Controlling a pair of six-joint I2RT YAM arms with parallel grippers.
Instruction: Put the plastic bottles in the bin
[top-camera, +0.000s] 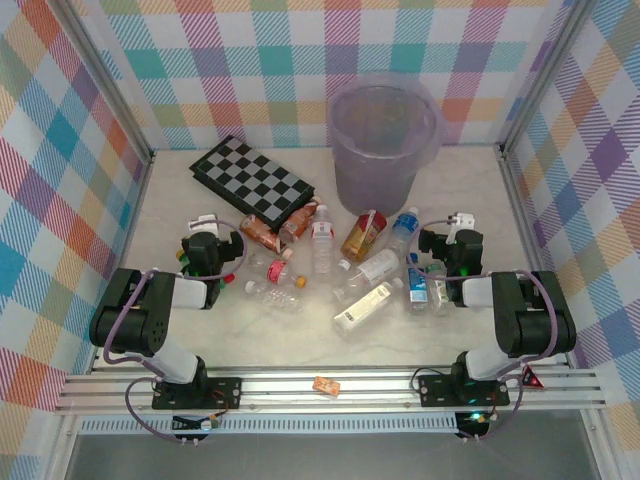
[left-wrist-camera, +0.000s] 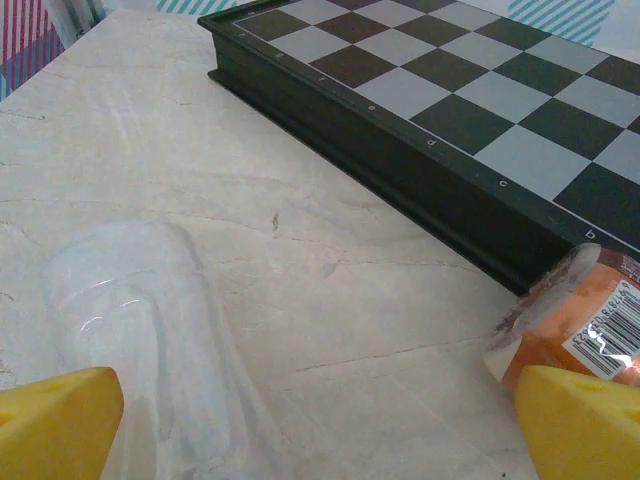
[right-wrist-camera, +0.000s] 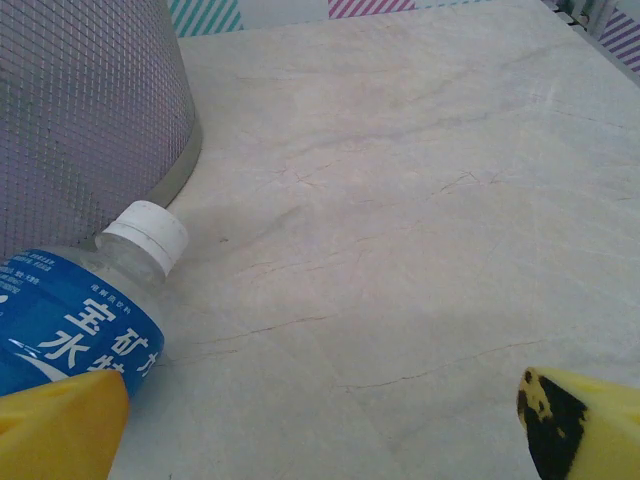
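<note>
L gripper (left-wrist-camera: 320, 420) wide by clear bottle (left-wrist-camera: 140, 320); R gripper (right-wrist-camera: 320, 420) wide, blue-label bottle (right-wrist-camera: 70, 320) beside bin (right-wrist-camera: 80, 110).

Table (top-camera: 290, 340): pale, marble-patterned top, with faint veins visible in the wrist views. At far left of centre a black-and-white checkerboard (top-camera: 252, 180) lies flat. At far right of centre the bin (top-camera: 383, 150) stands upright. Between these and the near edge the plastic bottles (top-camera: 322, 240) lie scattered on their sides (several touching; exact count uncertain). One orange-labelled bottle (left-wrist-camera: 585, 320) rests just beside the checkerboard's edge. A blue-labelled bottle (right-wrist-camera: 80, 310) points its white cap towards the bin's base.
</note>
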